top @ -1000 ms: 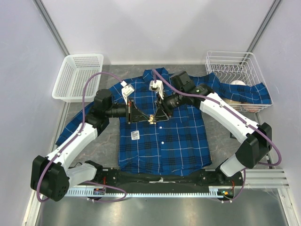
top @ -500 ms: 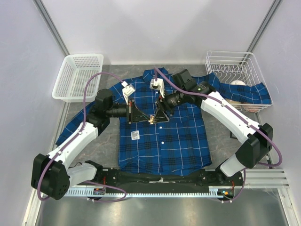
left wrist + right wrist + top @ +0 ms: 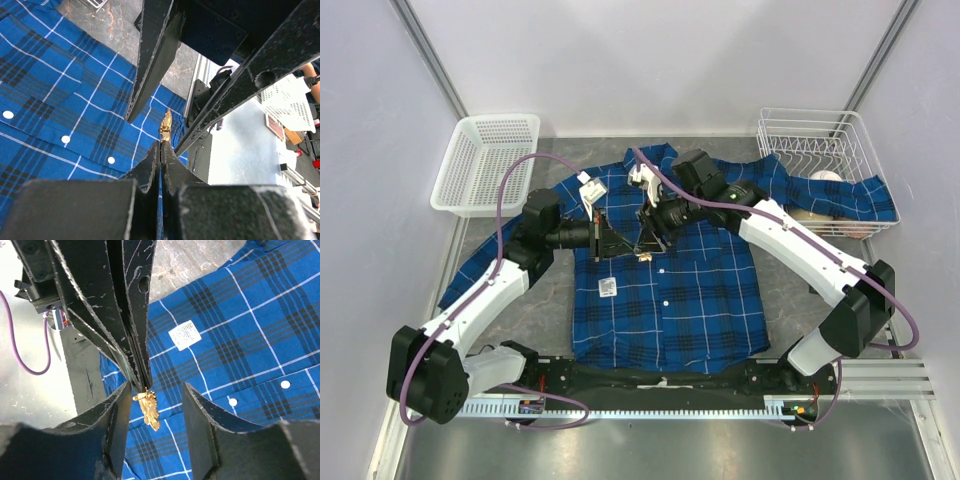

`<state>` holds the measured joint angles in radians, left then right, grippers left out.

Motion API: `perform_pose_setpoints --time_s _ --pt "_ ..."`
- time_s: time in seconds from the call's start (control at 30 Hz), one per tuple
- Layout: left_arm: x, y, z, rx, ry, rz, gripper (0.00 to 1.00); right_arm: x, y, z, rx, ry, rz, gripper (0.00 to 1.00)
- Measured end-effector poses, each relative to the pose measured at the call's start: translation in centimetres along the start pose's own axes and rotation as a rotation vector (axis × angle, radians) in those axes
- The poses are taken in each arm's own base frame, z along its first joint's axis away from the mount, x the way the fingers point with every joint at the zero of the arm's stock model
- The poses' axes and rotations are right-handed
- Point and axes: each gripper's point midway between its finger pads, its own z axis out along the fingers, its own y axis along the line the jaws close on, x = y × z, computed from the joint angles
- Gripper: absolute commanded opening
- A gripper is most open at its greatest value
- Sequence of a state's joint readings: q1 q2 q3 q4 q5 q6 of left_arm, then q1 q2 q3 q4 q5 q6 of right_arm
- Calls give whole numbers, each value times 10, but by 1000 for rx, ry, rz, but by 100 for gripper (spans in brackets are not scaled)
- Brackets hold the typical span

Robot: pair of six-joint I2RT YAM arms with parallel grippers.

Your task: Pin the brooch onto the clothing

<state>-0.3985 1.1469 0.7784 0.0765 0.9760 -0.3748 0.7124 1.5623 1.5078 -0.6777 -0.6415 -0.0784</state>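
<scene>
Brooch pinched at the tips of the left gripper, fingers fully closed, over the shirt front; right gripper fingers parted, straddling the brooch, contact indeterminate.

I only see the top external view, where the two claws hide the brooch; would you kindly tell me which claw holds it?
Observer: The left claw is shut on the brooch; the gold piece sticks out past its tips.
Operator: Thank you. Has the other arm taken hold as well?
Observer: No. The right claw is open, one finger on either side of the brooch, not closed on it.
Operator: Is it pinned on yet?
Observer: The right wrist view shows it hanging from the left claw's tips in front of the shirt; whether it touches the cloth, I cannot tell.
</scene>
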Motion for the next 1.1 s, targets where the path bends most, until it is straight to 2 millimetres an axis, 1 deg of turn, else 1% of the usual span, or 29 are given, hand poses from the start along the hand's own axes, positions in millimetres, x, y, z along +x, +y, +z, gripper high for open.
perform_pose_setpoints --time_s 0.1,0.23,0.3,0.43,0.53,0.7,0.87,0.93,1.1 --pt "-1 1 0 -8 -3 0 2 3 -3 4 19 12 -10 50" --pt "0 5 -1 -31 -4 -13 2 7 -5 8 43 26 -33 41" --pt "1 8 -1 -45 -5 -20 2 8 -6 9 54 32 -44 38" --pt "0 11 -2 -64 -8 -25 2 9 -8 10 73 41 -73 26" --pt "1 13 -2 -69 -7 -29 2 11 -8 10 76 49 -87 22" --pt "4 14 -2 -70 -2 -27 2 14 -9 9 71 62 -116 20" --pt "5 14 -2 -70 1 -23 2 16 -8 9 68 70 -130 13" --pt "5 14 -2 -70 2 -21 2 16 -8 9 68 72 -130 13" --pt "5 14 -2 -71 1 -20 2 16 -9 8 79 77 -138 20"
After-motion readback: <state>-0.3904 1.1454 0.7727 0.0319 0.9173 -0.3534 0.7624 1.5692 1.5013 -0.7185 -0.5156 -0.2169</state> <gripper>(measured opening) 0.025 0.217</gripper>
